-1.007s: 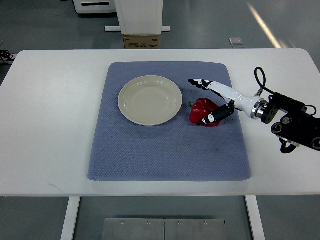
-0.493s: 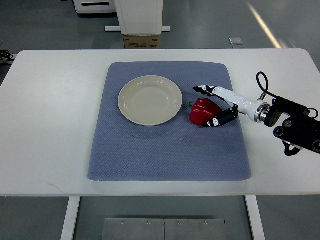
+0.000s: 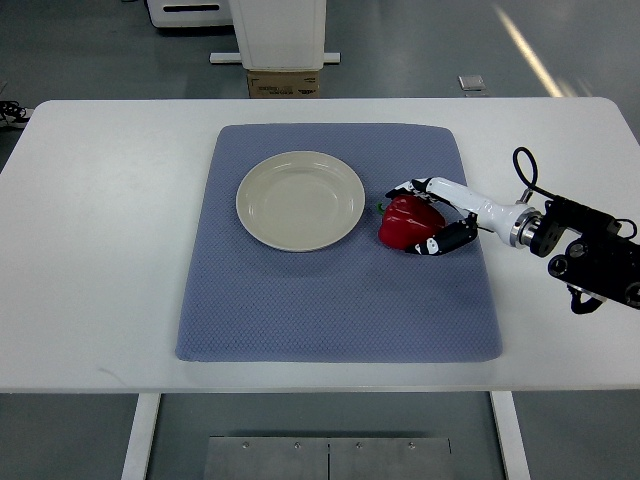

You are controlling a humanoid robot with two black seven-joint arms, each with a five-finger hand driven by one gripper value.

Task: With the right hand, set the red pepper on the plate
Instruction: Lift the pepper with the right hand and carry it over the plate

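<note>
A beige plate sits on the blue mat, toward its far edge. Just beside it, near the mat's right edge, lies the red pepper. The right hand has its fingers curled around the pepper, touching it on both sides

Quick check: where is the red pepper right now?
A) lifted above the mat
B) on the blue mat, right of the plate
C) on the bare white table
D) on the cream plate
B: the glossy red bell pepper rests on the blue textured mat beside the empty round cream plate, the right hand around it.
</note>
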